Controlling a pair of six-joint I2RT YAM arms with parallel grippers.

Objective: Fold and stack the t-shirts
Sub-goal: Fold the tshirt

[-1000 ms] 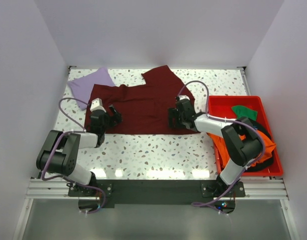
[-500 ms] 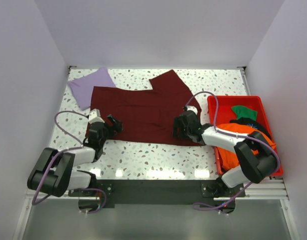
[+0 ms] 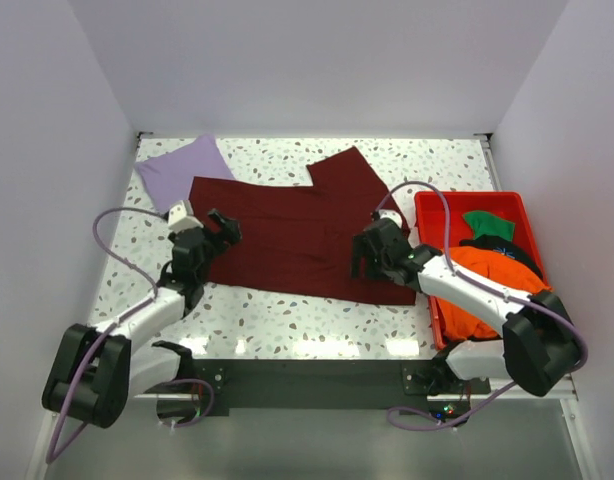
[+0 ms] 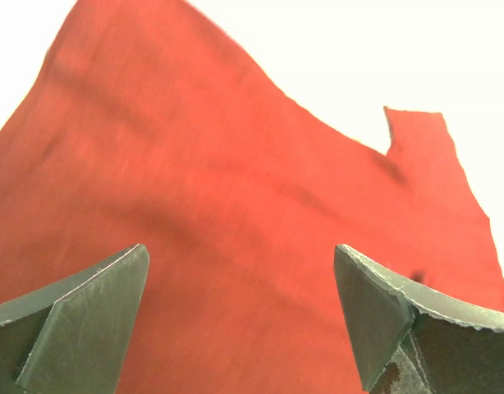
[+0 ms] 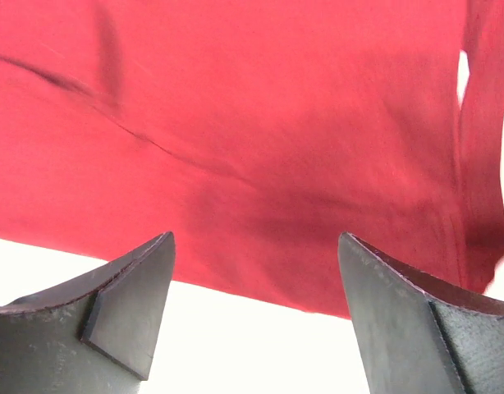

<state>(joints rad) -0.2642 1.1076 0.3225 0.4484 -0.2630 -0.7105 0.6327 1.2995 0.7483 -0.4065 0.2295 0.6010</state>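
The dark red t-shirt [image 3: 287, 235] lies folded in half lengthwise in the middle of the desk [image 3: 287, 312], with one sleeve pointing to the far edge. It is smooth, with only a few soft wrinkles, and one half of it is folded over the other. I judge that the folding of this shirt has begun and the first half fold is made.

The lavender t-shirt [image 3: 182, 170] lies at the far left corner as a small flat shape, and its near edge touches the dark red one. It looks already folded, so it may be the start of the stack. The orange t-shirt [image 3: 455, 328], the green one [image 3: 489, 223] and a black one [image 3: 499, 250] are in the red bin [image 3: 424, 205] at the right side, loose and not folded. So most of the work is left.

The left tool [image 3: 219, 230] is over the left edge of the dark red shirt. Its jaws stand wide apart and hold nothing; in the left wrist view only cloth shows between them. The right tool [image 3: 362, 262] is over the near right part of the hem, also open and empty. In the right wrist view the hem edge runs just past the fingertips, with bare desk under them.
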